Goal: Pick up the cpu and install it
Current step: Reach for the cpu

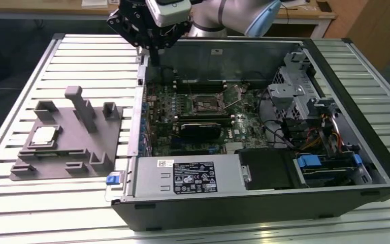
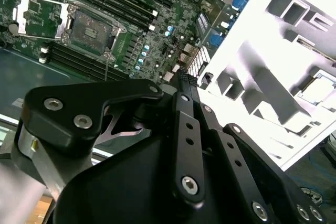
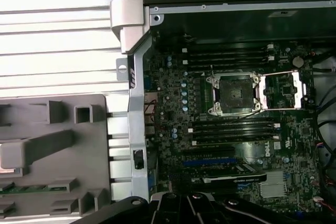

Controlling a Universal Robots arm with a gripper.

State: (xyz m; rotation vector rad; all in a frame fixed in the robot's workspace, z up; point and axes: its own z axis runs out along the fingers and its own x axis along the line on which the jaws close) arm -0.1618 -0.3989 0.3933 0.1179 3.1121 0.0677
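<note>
Silver cpu (image 1: 44,135) on tray (image 1: 59,165), tool (image 1: 153,57) well apart

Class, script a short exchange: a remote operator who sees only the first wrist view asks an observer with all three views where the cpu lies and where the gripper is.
Operator: I see the open socket. Where is the cpu?
Observer: The cpu lies flat in the grey tray, on the exterior view's left of the computer case.
Operator: Is the gripper at it?
Observer: No. In the second wrist view the gripper hangs over the case's edge, between the motherboard and the tray, well apart from the cpu.
</note>
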